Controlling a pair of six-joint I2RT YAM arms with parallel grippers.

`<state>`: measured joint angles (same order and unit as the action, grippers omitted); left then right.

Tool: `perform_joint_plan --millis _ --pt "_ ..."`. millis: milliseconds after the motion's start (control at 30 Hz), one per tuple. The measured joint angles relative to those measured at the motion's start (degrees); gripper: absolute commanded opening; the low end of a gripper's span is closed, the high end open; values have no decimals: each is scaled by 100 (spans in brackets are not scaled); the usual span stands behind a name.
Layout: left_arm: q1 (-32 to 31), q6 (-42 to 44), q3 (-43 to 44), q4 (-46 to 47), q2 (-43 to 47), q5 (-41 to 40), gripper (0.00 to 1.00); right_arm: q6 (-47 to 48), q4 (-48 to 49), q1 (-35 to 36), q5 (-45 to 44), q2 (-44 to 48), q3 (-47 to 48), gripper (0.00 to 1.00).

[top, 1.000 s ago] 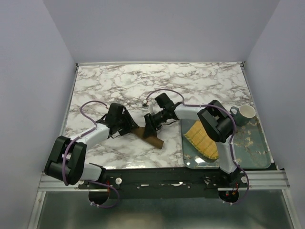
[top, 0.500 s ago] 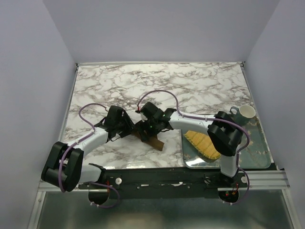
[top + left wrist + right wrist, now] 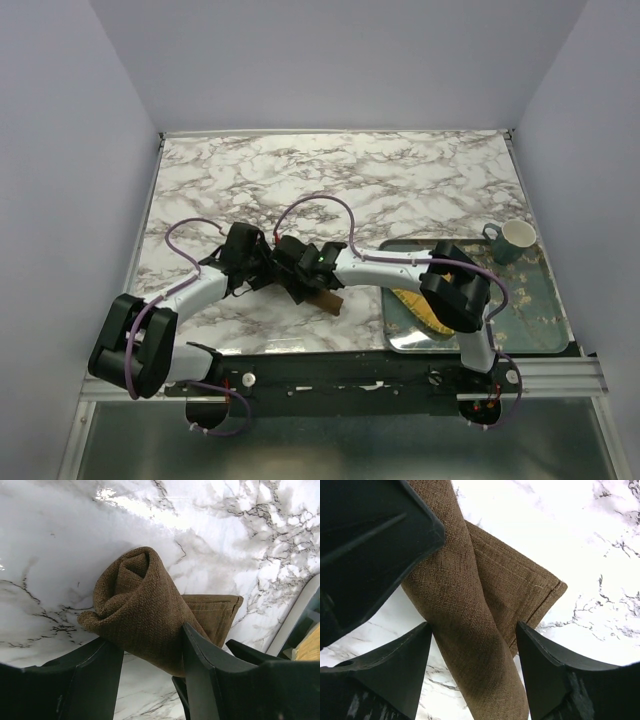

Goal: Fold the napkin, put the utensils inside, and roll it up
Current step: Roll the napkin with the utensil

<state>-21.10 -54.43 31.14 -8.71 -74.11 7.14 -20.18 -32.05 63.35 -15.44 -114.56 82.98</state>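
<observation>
The napkin [image 3: 142, 605] is a dark brown roll lying on the marble near the front middle, with a flat folded end [image 3: 520, 587] sticking out beside it. My left gripper [image 3: 150, 637] is shut on one end of the roll, both fingers pressing the cloth. My right gripper [image 3: 474, 630] is open and straddles the roll further along, with a gap on each side. From above, both grippers [image 3: 265, 268] [image 3: 298, 272] meet over the napkin [image 3: 325, 300]. The utensils are hidden.
A teal tray [image 3: 520, 300] sits at the front right with a yellow woven mat [image 3: 412, 298] on it and a mug [image 3: 512, 240] at its far corner. The right forearm [image 3: 385, 268] stretches leftward over the tray's far-left corner.
My right gripper has turned above the roll and opened wider. My left gripper has closed a little on the roll.
</observation>
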Motion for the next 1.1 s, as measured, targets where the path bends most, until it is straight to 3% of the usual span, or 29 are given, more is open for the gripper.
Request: perform_joint_plan --millis 233,500,733,933,1100 --pt "-2 -61 13 -61 -37 -101 60 -114 240 125 -85 -83 -59 45" --pt "13 15 149 -131 -44 -138 79 -33 1209 -131 789 175 -717 39" --pt "70 275 356 -402 129 -216 83 4 2138 -1263 3467 203 -1274 39" --pt "61 343 396 -428 192 -96 83 13 2546 -2188 5626 -313 -1263 42" --pt "61 350 413 -393 -92 -20 83 33 2597 -2500 6695 -651 -1169 45"
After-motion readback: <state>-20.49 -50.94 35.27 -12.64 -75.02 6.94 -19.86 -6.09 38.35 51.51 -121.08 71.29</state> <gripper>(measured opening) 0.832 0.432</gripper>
